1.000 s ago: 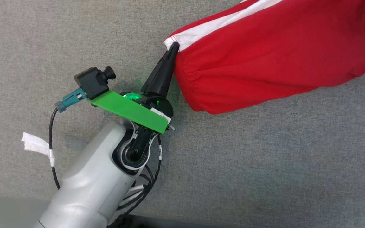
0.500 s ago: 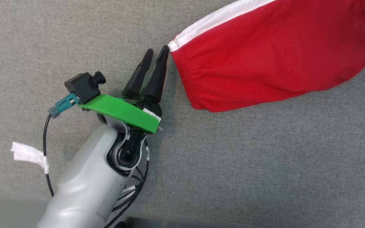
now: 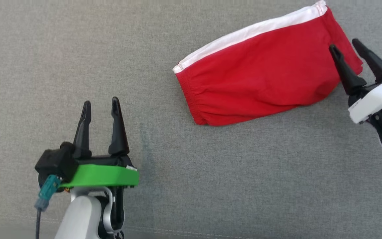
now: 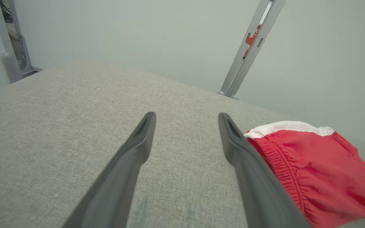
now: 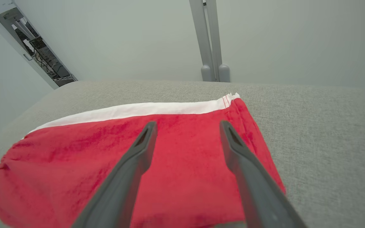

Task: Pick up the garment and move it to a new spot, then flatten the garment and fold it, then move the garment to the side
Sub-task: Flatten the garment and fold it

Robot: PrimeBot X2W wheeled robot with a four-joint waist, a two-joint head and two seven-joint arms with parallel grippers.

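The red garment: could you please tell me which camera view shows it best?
The head view: the whole red garment lies in frame, white band and gathered end included. The right wrist view crops its near edge and hides parts behind that arm's fingers. The left wrist view catches most of it, cropped at the lower right.

Left gripper [image 3: 100, 101] at lower left of head view. Left fingers [image 3: 118, 132] dark, pointing up, spread apart, roughly parallel. Pale left forearm [image 3: 78, 219] rises from bottom edge beneath them. Right gripper [image 3: 344, 43] at right edge. Right fingers [image 3: 343, 71] angled up and leftward, also spread wide. White right wrist [image 3: 373, 99] sits behind them. Both my wrist views: finger pairs parted.
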